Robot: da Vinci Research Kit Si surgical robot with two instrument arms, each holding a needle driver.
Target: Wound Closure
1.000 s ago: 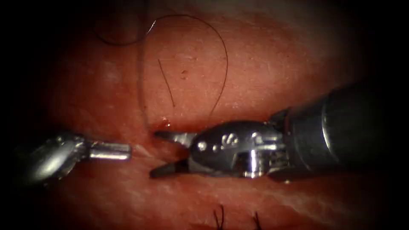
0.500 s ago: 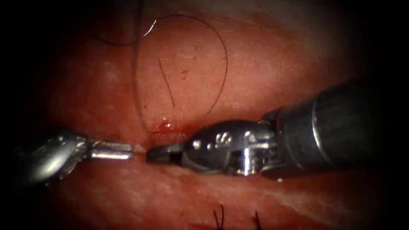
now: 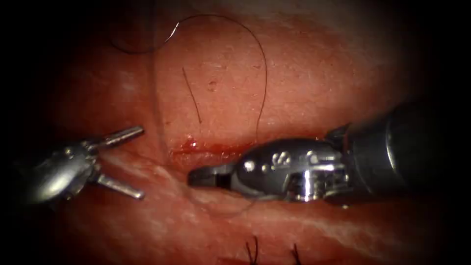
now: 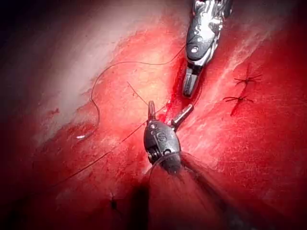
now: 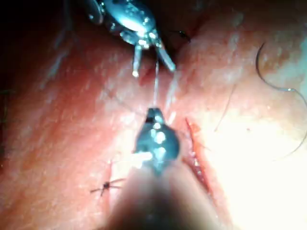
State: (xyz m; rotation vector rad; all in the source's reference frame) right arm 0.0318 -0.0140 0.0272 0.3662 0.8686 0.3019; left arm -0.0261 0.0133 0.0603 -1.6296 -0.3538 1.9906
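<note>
My right tool (image 3: pixel 196 176) lies across the cut (image 3: pixel 216 147) with its jaws shut on a thin strand of thread (image 5: pixel 156 86). That strand runs from its tip toward my left tool (image 3: pixel 140 163). The left tool stands at the cut's left end, jaws spread wide and holding nothing. The curved needle (image 3: pixel 171 32) lies free on the tissue (image 3: pixel 304 73) far above the cut, not in the tissue. Dark thread (image 3: pixel 262 73) arcs from it down to the cut. The left wrist view shows the open left tool (image 4: pixel 170 108) just short of the shut right tool (image 4: pixel 188 91).
Red fluid (image 3: pixel 189 145) pools at the cut's left end. A short loose piece of thread (image 3: pixel 191 95) lies on the tissue above the cut. Two tied stitches (image 3: pixel 252 250) sit near the lower edge. The right tool's thick shaft (image 3: pixel 392 147) covers the cut's right part.
The right tool's jaws shut at the left tool's tip and it drew back to the right. The left tool's jaws then opened, letting go.
</note>
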